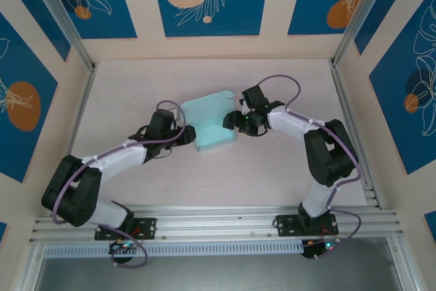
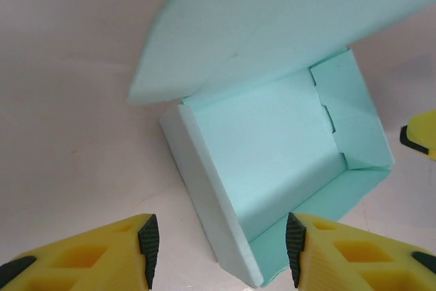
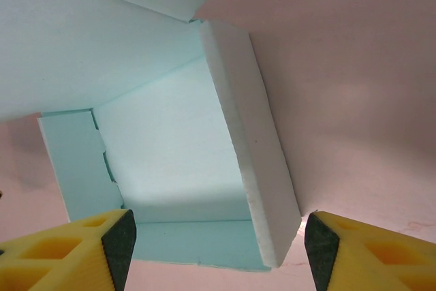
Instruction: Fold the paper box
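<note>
paper box, lid raised, walls upright, open table round its edges

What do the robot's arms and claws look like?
The left arm and right arm: white links, bulky black joints, a purple cable looping along each. The left claw and right claw: yellow blocky fingers with hollow cut-outs and black ribbed pads.

Bright even light, soft shadows, close wrist views slightly blurred.
</note>
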Action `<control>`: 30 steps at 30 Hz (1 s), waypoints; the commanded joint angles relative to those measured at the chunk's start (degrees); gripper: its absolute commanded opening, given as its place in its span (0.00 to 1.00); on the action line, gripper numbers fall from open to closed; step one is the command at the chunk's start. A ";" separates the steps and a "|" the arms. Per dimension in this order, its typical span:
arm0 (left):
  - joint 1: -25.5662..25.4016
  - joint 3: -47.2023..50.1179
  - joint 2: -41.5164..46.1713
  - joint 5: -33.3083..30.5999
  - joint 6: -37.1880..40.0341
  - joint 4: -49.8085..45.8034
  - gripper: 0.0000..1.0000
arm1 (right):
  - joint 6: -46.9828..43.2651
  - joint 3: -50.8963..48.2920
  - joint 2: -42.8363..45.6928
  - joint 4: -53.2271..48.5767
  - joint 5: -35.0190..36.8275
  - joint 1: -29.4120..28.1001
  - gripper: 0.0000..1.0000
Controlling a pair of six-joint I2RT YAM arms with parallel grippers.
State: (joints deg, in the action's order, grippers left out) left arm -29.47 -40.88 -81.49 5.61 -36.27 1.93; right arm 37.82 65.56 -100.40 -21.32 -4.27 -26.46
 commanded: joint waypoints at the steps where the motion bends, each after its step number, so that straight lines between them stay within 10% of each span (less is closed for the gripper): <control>1: -1.53 -2.32 -3.03 -4.77 1.61 -1.85 0.53 | -2.47 1.63 -0.82 -1.49 0.15 -0.23 0.68; 15: -5.42 -15.34 -17.74 -14.76 3.88 -13.05 0.52 | -5.15 4.05 -5.30 -0.92 4.15 -1.15 0.68; 30: -7.60 -26.87 -28.29 -32.33 7.91 -36.37 0.25 | -3.13 0.95 -3.47 -1.12 6.29 -0.93 0.68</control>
State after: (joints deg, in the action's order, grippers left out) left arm -36.36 -66.22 -107.44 -21.30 -30.22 -25.45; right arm 33.80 68.05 -106.06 -21.58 0.95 -27.97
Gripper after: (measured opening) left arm 0.262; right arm 0.680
